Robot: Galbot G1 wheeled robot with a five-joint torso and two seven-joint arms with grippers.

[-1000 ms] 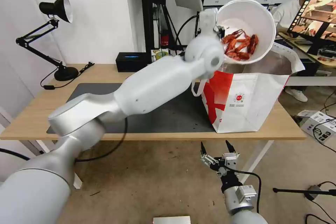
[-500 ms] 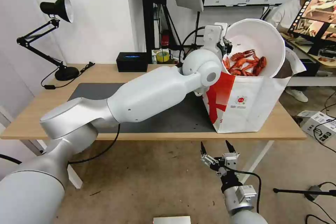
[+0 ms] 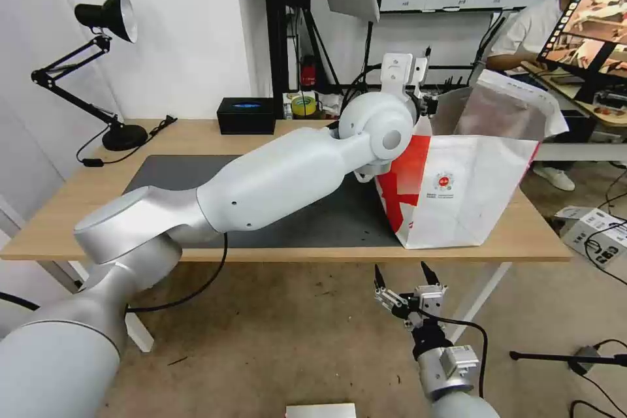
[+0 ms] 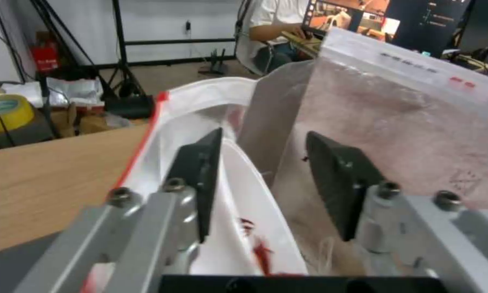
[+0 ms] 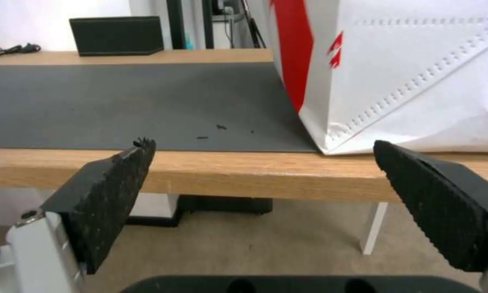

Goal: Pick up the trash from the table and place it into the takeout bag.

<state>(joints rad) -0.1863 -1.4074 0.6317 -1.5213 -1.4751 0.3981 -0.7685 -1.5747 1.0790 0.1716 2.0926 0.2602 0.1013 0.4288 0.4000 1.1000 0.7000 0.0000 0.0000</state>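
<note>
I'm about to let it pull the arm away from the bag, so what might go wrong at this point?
1. The left claw is open over the mouth of the takeout bag, with one finger close beside the bowl rim; withdrawing might snag the rim or foil lining.
2. The bowl sits tilted, so crayfish shells may spill inside.
3. The bag stands near the table edge; a tug could shift it off.

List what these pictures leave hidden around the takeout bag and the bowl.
- Head view: the bowl's resting place; the takeout bag walls hide it.
- Left wrist view: most of the bowl, cut off by the left pincer frame, so whether it sits upright is unclear.
- Other trash in the bag: hidden by the foil lining.
- Right pincer hangs below the table edge.
</note>
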